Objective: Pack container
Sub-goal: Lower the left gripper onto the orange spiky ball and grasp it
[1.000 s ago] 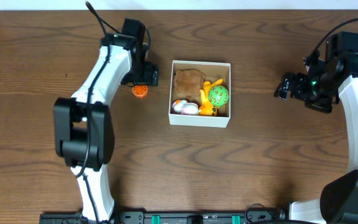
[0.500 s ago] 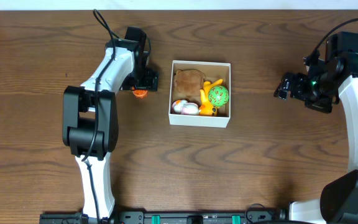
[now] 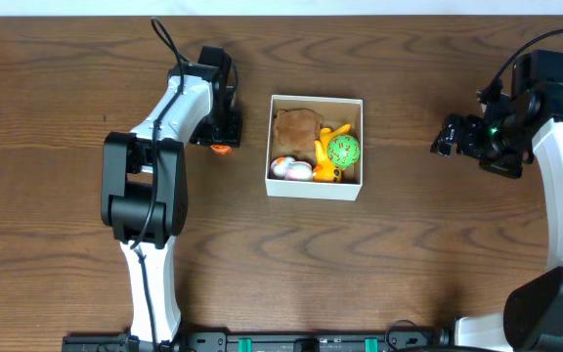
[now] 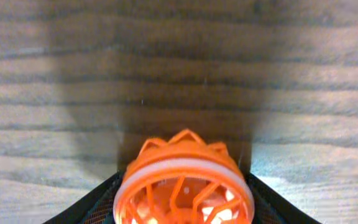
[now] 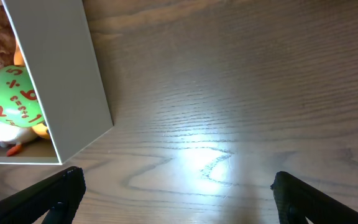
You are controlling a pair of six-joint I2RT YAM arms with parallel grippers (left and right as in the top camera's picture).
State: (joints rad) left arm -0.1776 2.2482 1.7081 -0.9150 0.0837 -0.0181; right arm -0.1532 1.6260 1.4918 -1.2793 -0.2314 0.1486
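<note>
The left jaws pinch the orange ball point(image 4: 184, 186) from both sides, down on the table point(image 3: 66, 196), so it can be lifted. The container point(image 3: 316, 189) sits near it, with toys already inside. The right jaws are spread wide, well apart from everything.

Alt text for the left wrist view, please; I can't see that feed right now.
An orange lattice ball fills the bottom centre, held between the left end effector's two dark fingers. Beyond it is only the brown wood-grain table.
</note>
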